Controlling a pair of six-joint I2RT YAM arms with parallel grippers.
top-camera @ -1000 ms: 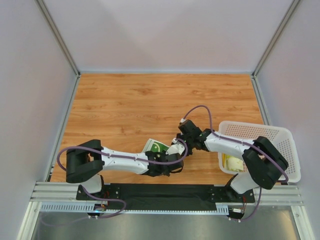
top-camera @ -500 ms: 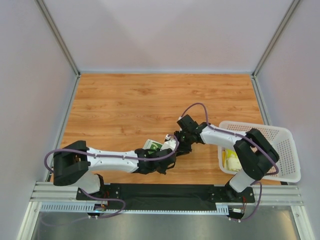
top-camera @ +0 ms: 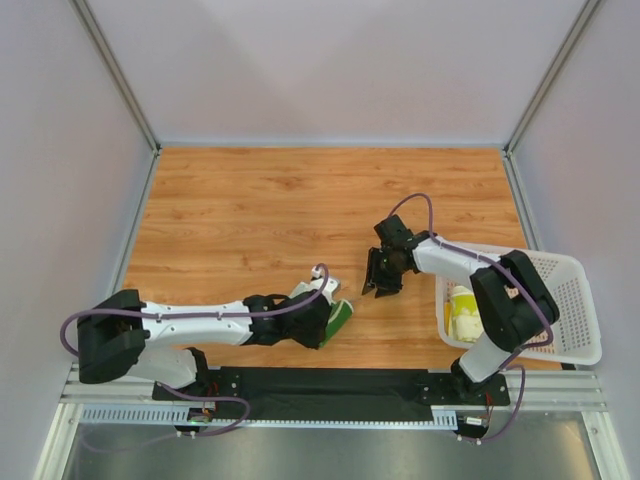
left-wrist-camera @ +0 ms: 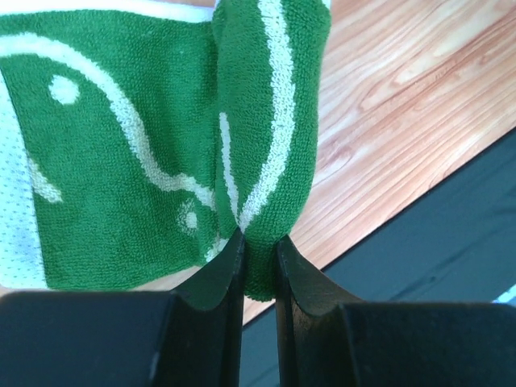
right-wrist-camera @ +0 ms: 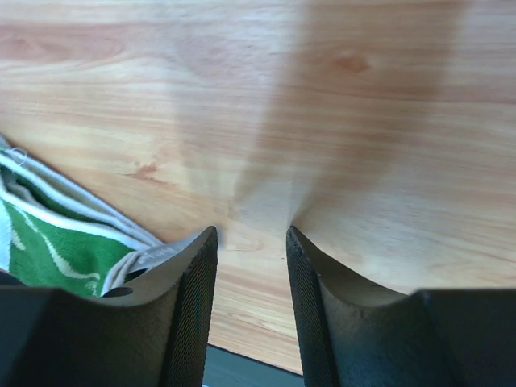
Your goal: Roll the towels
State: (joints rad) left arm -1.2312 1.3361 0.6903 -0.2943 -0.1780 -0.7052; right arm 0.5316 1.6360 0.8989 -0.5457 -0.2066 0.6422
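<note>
The dark green towel [left-wrist-camera: 145, 153] with cream swirls sits near the front of the table [top-camera: 250, 210], close to the black strip [left-wrist-camera: 451, 266] along the near edge. It is a loose bundle rather than a tight roll. The left end effector [left-wrist-camera: 258, 242] is clamped on the tip of one thick fold of it. We cannot tell whether the bundle rests on the wood or hangs just above it.

We judge the main risk to be unrolling. The pinch takes only the end of that fold, and the flatter layer beside it lies outside the grip. Any swing or drag of the left arm could let that layer fall open and undo the roll. A second risk is the thin bite itself: terry cloth held by a narrow tip can slip out under a sharp move. With the bundle so near the front edge, it could then land on the black strip.

The right end effector [right-wrist-camera: 251, 234] offers no help now. It is parted and holds nothing, hovering over bare wood just beside the green towel and not touching it.

In the left wrist view the pinched fold runs straight away from the fingertips, so its long axis lies in line with that end effector. From above, the visible green edge slants from near-left to far-right.

The pale yellow towel [top-camera: 462, 312] lies in the white perforated basket [top-camera: 580, 270] at the right, its long axis running near to far.
</note>
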